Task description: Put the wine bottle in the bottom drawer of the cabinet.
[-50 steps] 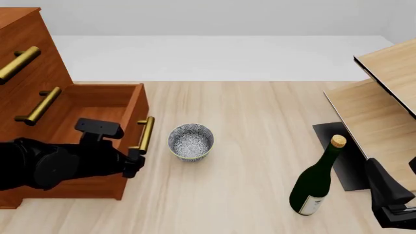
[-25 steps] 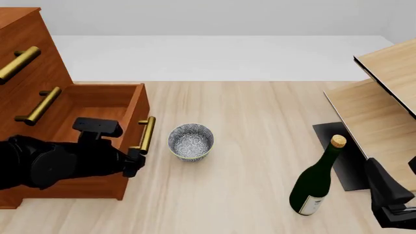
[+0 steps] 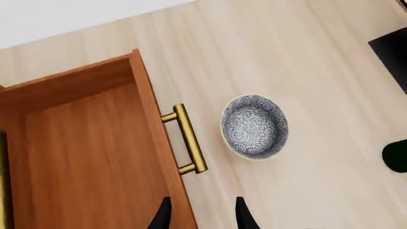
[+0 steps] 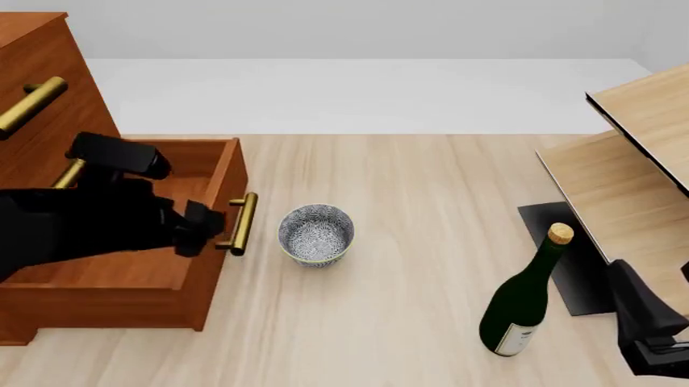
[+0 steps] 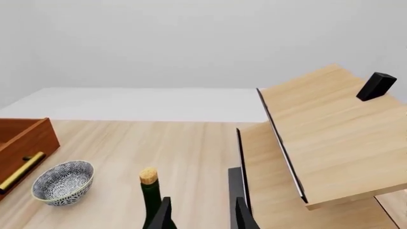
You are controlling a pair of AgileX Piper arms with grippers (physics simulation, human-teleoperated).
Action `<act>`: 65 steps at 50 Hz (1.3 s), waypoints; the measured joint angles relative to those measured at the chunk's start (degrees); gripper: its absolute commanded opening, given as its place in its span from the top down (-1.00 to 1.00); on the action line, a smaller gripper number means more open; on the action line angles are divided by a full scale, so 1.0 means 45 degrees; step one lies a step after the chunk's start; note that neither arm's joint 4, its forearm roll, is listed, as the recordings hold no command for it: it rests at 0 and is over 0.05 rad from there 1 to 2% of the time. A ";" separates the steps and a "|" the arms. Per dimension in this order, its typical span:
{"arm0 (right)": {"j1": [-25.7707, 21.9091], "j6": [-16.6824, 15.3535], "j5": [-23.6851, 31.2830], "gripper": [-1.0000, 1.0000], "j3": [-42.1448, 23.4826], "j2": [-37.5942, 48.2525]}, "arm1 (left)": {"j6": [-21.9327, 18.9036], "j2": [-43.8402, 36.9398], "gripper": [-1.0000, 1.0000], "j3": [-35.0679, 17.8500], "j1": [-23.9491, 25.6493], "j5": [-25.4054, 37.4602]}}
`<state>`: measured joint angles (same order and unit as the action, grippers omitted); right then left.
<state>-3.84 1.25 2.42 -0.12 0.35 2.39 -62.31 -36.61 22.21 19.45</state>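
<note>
- Two arms are in play: the left gripper [image 4: 199, 228] hangs over the front wall of the bottom drawer [image 4: 140, 278], just beside its brass bar handle [image 4: 242, 223], with its fingers spread and nothing between them.
- Pulled out from the cabinet [image 4: 38, 89], the drawer shows a bare wooden floor, so the opening step looks done and the bottle has yet to be fetched.
- Upright on the table [image 4: 431, 201], the wine bottle [image 4: 524, 294] stands well apart from the drawer, near the pale shelf unit [image 4: 635, 169]; the right gripper [image 5: 200, 214] waits just beside it, fingers parted and holding nothing.
- Between bottle and drawer sits a patterned bowl [image 4: 316, 233], close to the handle.
- Likely risks from here: a tall, narrow bottle could tip if a finger nudges its neck or shoulder before the grip is made; smooth glass could slip in a high or shallow grasp.
- Carried low across the table, the bottle might clip the bowl, or meet the left arm if that arm remains over the drawer.
</note>
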 measured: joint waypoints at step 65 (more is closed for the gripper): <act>0.0467 0.0014 -0.0372 -1.00 -0.0148 -0.0072 | -0.0341 0.0234 -1.00 -0.1588 0.6805 -0.4968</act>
<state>-1.74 1.31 0.74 -0.79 0.02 0.85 -61.26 -43.76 52.83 -2.91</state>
